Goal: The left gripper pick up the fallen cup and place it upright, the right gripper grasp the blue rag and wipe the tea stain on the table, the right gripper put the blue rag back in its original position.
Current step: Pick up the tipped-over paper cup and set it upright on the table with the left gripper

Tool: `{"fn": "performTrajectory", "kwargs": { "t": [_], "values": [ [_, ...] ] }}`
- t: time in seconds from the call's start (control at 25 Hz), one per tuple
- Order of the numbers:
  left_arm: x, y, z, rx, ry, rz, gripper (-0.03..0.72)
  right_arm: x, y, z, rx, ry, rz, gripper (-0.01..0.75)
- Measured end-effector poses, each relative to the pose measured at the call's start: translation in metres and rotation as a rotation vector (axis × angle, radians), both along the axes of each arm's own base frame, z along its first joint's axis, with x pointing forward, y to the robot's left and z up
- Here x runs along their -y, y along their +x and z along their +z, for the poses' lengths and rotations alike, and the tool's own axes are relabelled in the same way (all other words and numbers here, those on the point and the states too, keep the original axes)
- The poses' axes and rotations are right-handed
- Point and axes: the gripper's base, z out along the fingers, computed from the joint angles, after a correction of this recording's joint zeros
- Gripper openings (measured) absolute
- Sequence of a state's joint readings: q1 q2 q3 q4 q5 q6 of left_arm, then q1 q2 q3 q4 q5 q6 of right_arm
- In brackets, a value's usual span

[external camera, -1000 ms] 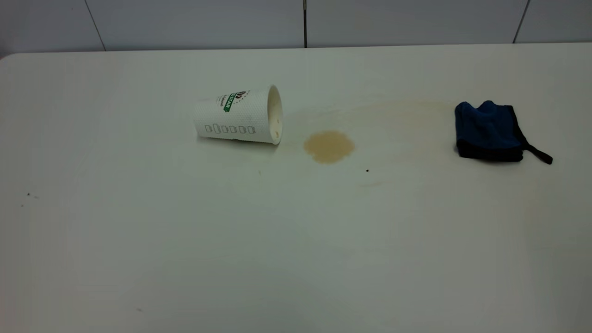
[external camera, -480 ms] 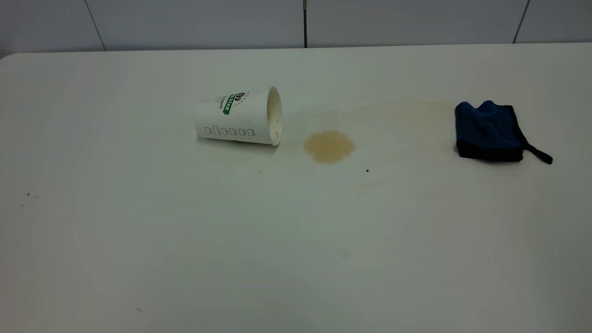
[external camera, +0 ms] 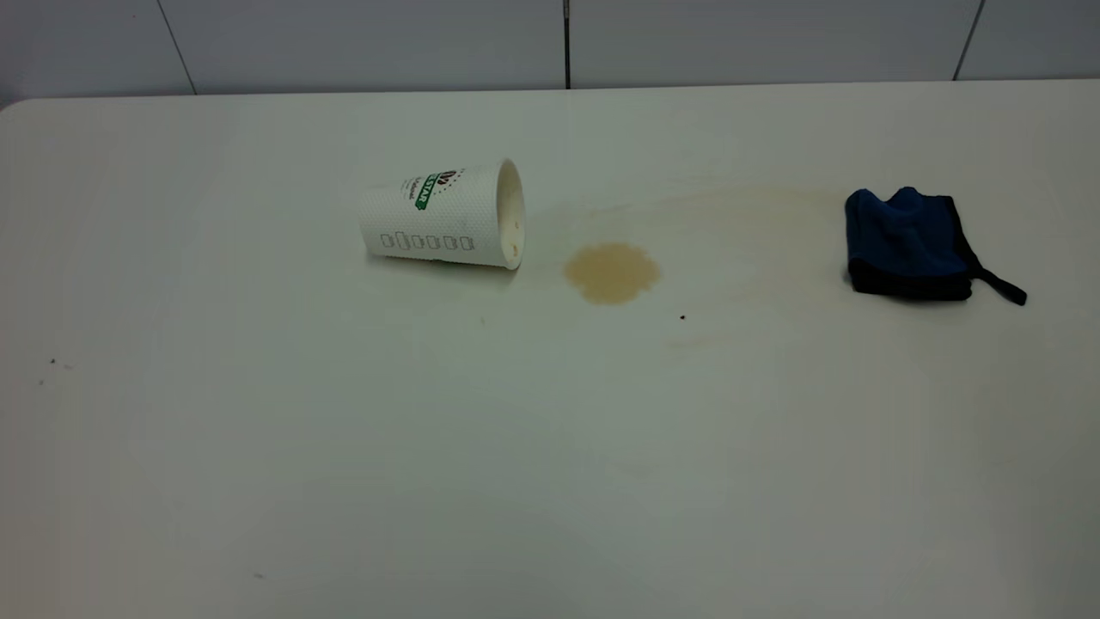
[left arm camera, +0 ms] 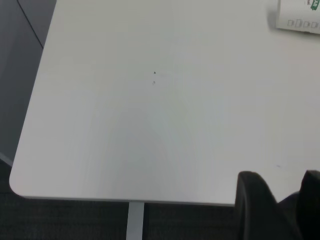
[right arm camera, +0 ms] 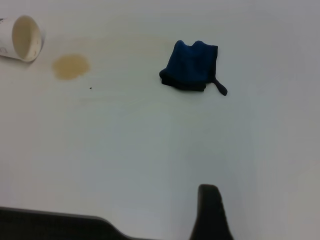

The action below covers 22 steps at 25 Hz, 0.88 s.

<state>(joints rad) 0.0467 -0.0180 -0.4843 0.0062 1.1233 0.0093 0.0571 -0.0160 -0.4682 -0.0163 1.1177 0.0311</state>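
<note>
The cup (external camera: 443, 215) lies on its side on the table (external camera: 344, 447), its mouth facing right towards the tea stain (external camera: 612, 272). The blue rag (external camera: 909, 244) lies bunched at the right, its black strap tail pointing right. Neither arm shows in the exterior view. My left gripper (left arm camera: 280, 186) is open and empty over the table's near left corner, far from the cup (left arm camera: 300, 14). My right gripper (right arm camera: 210, 212) shows only partly, over bare table, well short of the rag (right arm camera: 191, 66), the stain (right arm camera: 71, 65) and the cup (right arm camera: 22, 38).
A tiny black speck (external camera: 682, 317) sits just right of the stain. Faint tan smears run from the stain towards the rag. A tiled wall stands behind the table's far edge. The table's left edge and rounded corner (left arm camera: 20, 185) show in the left wrist view.
</note>
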Motion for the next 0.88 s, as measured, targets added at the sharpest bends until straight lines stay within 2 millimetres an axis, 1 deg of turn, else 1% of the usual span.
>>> {"fn": "performTrajectory", "kwargs": {
  "t": [0.32, 0.56, 0.72, 0.88],
  "values": [
    [0.000, 0.000, 0.000, 0.000, 0.002, 0.001, 0.240, 0.000, 0.000, 0.000, 0.000, 0.000, 0.000, 0.585],
    [-0.005, 0.000, 0.002, -0.001, 0.037, 0.036, 0.240, 0.000, 0.000, 0.000, 0.000, 0.000, 0.000, 0.585],
    [-0.012, 0.007, 0.015, -0.022, 0.061, 0.117, 0.240, 0.000, 0.000, 0.000, 0.000, 0.000, 0.000, 0.585],
    [-0.019, 0.027, 0.035, -0.093, 0.115, 0.163, 0.240, 0.000, 0.000, 0.000, 0.000, 0.000, 0.000, 0.585]
  ]
}}
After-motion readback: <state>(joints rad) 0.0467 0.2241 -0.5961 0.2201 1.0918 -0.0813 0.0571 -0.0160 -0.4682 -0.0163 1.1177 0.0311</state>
